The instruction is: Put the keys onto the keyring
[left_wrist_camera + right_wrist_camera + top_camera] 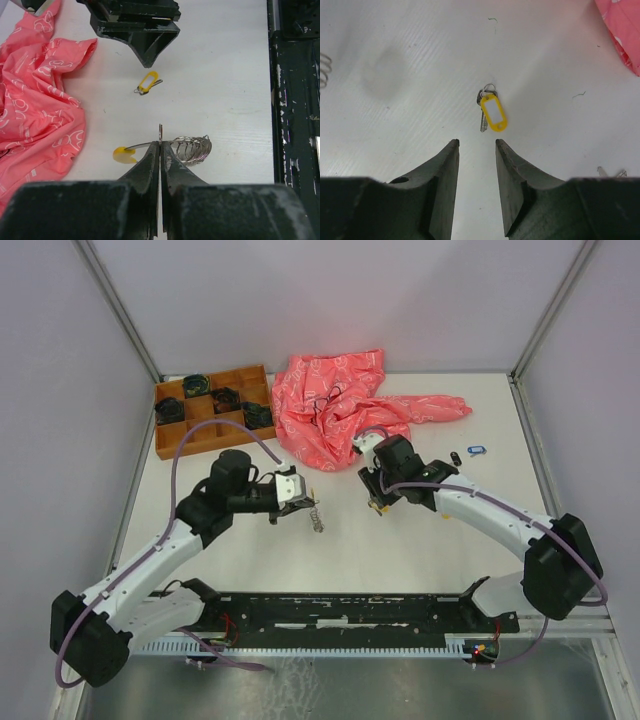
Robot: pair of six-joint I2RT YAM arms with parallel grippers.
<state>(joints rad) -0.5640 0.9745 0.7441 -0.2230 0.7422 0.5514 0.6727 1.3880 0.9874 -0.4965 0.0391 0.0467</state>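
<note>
1. Two jaw sets differ: the left gripper [160,146] is closed, pinching the wire of the keyring [192,147] near mid-table.
2. The right gripper [476,143] stands open and empty above the yellow-tagged key [492,113], which lies flat to the right of the keyring.
3. The blue-tagged key [476,450] lies far right, well apart.

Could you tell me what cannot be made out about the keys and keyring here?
Top view: yellow-tagged key mostly hidden beneath the right gripper.
Top view: blue-tagged key too small to show its blade.
Right wrist view: keyring cut off by the left edge.
</note>
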